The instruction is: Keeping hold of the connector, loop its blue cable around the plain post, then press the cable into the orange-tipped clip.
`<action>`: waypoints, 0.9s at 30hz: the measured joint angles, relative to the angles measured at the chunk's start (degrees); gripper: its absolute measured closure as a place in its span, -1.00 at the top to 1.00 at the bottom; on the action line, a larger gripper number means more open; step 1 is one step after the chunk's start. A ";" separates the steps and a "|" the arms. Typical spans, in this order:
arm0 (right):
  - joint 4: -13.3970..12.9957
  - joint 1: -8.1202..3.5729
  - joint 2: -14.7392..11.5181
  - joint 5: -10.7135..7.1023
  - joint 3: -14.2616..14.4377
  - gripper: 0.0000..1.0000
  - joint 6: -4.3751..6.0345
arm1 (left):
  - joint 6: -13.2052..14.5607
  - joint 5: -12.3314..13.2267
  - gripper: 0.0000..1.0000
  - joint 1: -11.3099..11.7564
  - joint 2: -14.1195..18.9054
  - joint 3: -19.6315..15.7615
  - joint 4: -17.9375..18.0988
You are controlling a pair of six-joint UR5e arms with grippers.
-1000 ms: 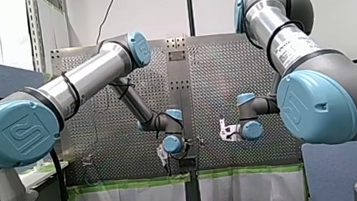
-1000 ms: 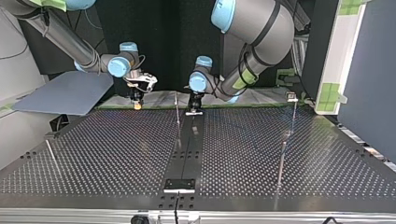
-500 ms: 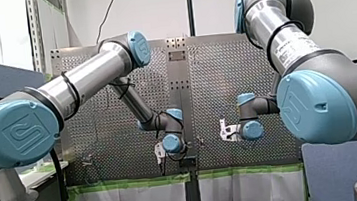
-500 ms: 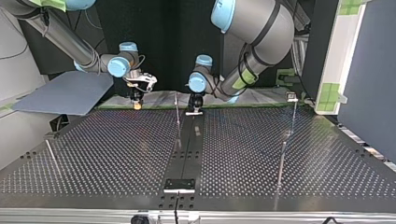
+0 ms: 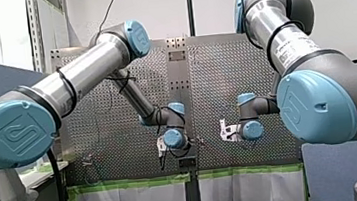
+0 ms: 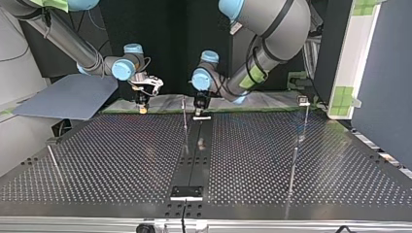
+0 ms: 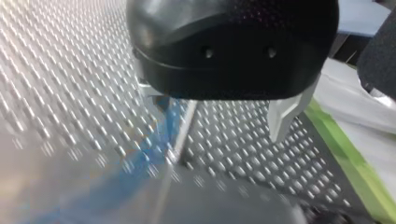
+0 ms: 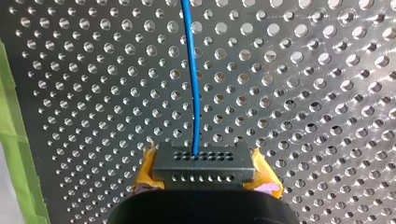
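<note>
Right gripper [image 8: 203, 163]: jaws clenched on the connector [image 8: 204, 169], with one yellow pad [image 8: 145, 175] against each end of its dark body. The blue cable [image 8: 193, 84] leaves the connector's front face at mid-gap and runs straight ahead over the perforated panel [image 8: 327, 93].

Left gripper [image 7: 217, 119]: jaws spread wide, grasping nothing. A blurred stretch of cable and a thin metal post [image 7: 183, 133] lie within the gap, well apart from the fully visible metal finger [image 7: 284, 116]. Contact cannot be determined.

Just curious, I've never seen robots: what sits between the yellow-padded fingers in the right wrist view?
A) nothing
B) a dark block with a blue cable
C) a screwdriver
B: the connector sits clamped in the right gripper, between its yellow fingers, the blue cable running out of it.
</note>
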 joint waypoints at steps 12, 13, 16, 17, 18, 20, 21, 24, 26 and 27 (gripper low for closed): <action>1.75 -0.01 -0.01 0.00 0.00 -1.00 0.00 | 4.64 -5.34 1.00 -6.23 2.98 -6.93 2.39; 1.84 -0.02 -0.01 0.00 0.00 -1.00 0.00 | 4.66 -5.80 1.00 -6.74 2.98 -7.33 2.27; 2.08 -0.02 0.00 0.00 0.00 -1.00 -0.01 | 4.66 -6.63 1.00 -8.57 2.99 -8.01 1.86; 2.18 -0.02 -0.01 0.00 0.00 -1.00 0.00 | 4.66 -6.71 1.00 -9.11 2.99 -8.10 1.78; 2.25 -0.01 0.00 0.00 0.01 -1.00 0.00 | 4.66 -6.76 1.00 -9.72 3.00 -8.18 1.71; 2.34 -0.01 -0.01 0.00 0.01 -1.00 0.00 | 4.68 -6.78 1.00 -10.35 3.00 -8.24 1.67; 2.36 -0.01 -0.02 0.00 0.01 -1.00 0.00 | 4.69 -6.79 1.00 -10.62 3.00 -8.25 1.68; 2.39 -0.01 -0.01 0.00 0.00 -1.00 0.00 | 4.63 -6.88 1.00 -10.94 3.01 -8.26 2.09; 2.40 -0.02 -0.02 0.00 -0.01 -1.00 0.00 | 4.52 -6.96 1.00 -10.99 3.01 -8.26 2.57; 2.41 -0.01 -0.02 0.00 -0.01 -1.00 0.00 | 4.42 -7.01 1.00 -10.97 3.01 -8.27 2.87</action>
